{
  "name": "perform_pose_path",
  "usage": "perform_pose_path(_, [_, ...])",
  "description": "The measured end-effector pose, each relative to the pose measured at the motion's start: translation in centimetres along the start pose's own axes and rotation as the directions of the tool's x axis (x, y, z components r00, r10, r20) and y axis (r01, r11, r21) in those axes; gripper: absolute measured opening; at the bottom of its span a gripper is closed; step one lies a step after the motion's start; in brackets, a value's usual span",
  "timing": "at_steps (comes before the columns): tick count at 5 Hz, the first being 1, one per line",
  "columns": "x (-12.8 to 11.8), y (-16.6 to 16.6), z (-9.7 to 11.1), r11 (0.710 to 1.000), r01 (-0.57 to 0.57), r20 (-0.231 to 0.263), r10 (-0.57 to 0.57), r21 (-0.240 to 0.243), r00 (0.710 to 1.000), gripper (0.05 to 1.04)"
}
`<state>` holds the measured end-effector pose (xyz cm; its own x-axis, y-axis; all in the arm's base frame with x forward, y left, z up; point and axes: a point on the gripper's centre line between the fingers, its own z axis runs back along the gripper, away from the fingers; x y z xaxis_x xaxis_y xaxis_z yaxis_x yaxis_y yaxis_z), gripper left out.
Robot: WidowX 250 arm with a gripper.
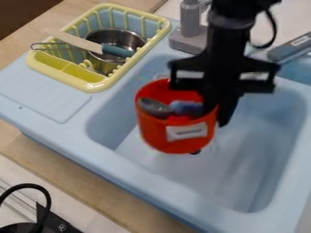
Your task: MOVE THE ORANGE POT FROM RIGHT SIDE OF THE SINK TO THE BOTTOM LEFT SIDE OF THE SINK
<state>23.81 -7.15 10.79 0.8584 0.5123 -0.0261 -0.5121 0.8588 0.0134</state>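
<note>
Holding the orange pot (175,134) by its right wall, the gripper (216,113) hung over the sink (137,175). Fingers looked drawn in close, one inside the rim, one outside, with only the pot wall between them. Pot sat left of the gripper, over the left-middle part of the basin. It looked to be off the basin floor; height could not be judged.

Progress, as judged: grasp made, pot well apart from the basin's right wall, so much of the crossing seemed done. Left to do: carry it a little toward the near left corner, lower it, let go and back off. Main risk was the one-sided grip, which could let the pot swing or tip as its base met the floor.

Mouth of the pot faced up and somewhat toward the camera. Long axis ran close to upright, with a slight lean; the rim dipped to the right. White label (187,131) on the near side. Inside lay a grey spoon-like piece (155,108) and a bluish piece (187,108), kind unclear.

Farther out: yellow rack (91,86) on the sink's left ledge, with a metal pot (115,40) and a knife (76,42); grey faucet (191,20) behind the basin.
</note>
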Motion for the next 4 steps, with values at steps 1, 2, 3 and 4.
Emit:
perform_pose_path(1, [0.7,1.1,-2.3,0.999,-0.023,-0.013,0.024,0.021,1.0,0.055])
perform_pose_path(2, [1.0,2.2,-4.2,0.999,-0.023,0.029,0.022,0.046,0.999,0.055])
perform_pose_path(3, [1.1,2.8,-4.3,1.0,0.008,0.067,-0.009,0.023,0.998,0.055])
perform_pose_path(4, [0.9,3.4,-4.1,1.0,0.028,0.068,-0.028,0.002,0.997,0.07])
